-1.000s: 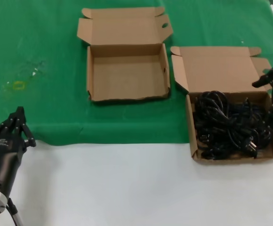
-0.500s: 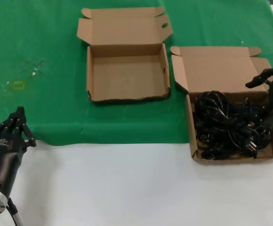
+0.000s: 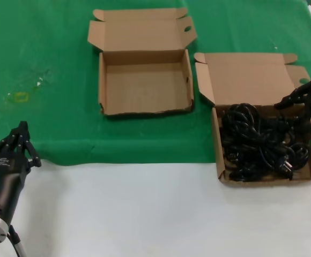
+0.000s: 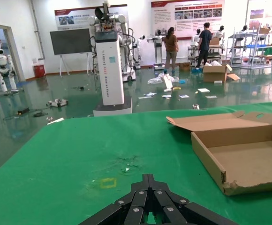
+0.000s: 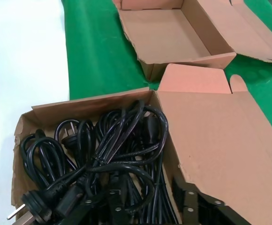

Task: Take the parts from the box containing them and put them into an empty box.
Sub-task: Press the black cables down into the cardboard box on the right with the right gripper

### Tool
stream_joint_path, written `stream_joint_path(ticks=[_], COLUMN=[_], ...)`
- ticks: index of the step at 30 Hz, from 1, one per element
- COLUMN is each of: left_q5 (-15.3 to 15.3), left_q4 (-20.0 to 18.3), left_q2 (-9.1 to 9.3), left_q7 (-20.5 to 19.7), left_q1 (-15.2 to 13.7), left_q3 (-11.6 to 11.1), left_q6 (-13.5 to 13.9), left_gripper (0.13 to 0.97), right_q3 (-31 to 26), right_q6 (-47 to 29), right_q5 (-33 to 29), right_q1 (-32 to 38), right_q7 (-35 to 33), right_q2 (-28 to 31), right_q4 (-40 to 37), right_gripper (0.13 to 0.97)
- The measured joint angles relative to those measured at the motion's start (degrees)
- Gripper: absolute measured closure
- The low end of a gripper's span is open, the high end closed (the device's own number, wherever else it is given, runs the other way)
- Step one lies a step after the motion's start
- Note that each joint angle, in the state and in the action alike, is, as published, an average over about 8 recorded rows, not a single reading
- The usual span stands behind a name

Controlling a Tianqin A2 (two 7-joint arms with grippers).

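Note:
The black power cords (image 3: 257, 142) lie tangled in the larger cardboard box (image 3: 246, 75) at the right; they also show in the right wrist view (image 5: 103, 150). My right gripper (image 3: 296, 115) is closing at that box's rear right. In the right wrist view (image 5: 150, 201) one finger is down among the cords and the other is beside the back wall under the lid (image 5: 220, 140). The empty box (image 3: 145, 111) stands open to the left, farther back, and shows in the right wrist view (image 5: 169, 37). My left gripper (image 3: 21, 131) is shut and empty at the near left.
The empty box rests on a green cloth (image 3: 48, 48), the cord box partly on the white table surface (image 3: 145, 214) in front. A small yellow mark (image 3: 21, 97) is on the cloth at the left. The left wrist view shows the empty box (image 4: 248, 159) to one side of the shut left gripper (image 4: 147, 180).
My right gripper has moved left and down from the box's right edge into the rear of the cord pile. The left arm has not moved.

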Motion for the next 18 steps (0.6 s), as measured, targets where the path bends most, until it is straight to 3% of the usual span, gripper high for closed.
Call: stream_joint_path(ticks=[2, 6, 14, 18], left_q5=[0.0, 0.0, 0.0, 0.0], left_q4=[0.0, 0.0, 0.0, 0.0], left_q2=[0.0, 0.0, 0.0, 0.0], left_q7=[0.0, 0.0, 0.0, 0.0], left_q1=[0.0, 0.0, 0.0, 0.0], left_q3=[0.0, 0.0, 0.0, 0.0], left_q6=[0.0, 0.0, 0.0, 0.0], left_gripper=[0.953, 0.953, 0.953, 0.953], right_q3=[0.2, 0.5, 0.9, 1.0], right_q6=[0.0, -0.1, -1.4, -2.4], right_q5=[-0.2, -0.5, -1.3, -1.7], right_q1=[0.1, 0.3, 0.9, 1.3], right_q7=[0.0, 0.1, 0.1, 0.3], right_q2=[-0.1, -0.2, -0.1, 0.2], right_q4=[0.0, 0.0, 0.2, 0.3], right_gripper=[0.678, 0.678, 0.83, 0.859])
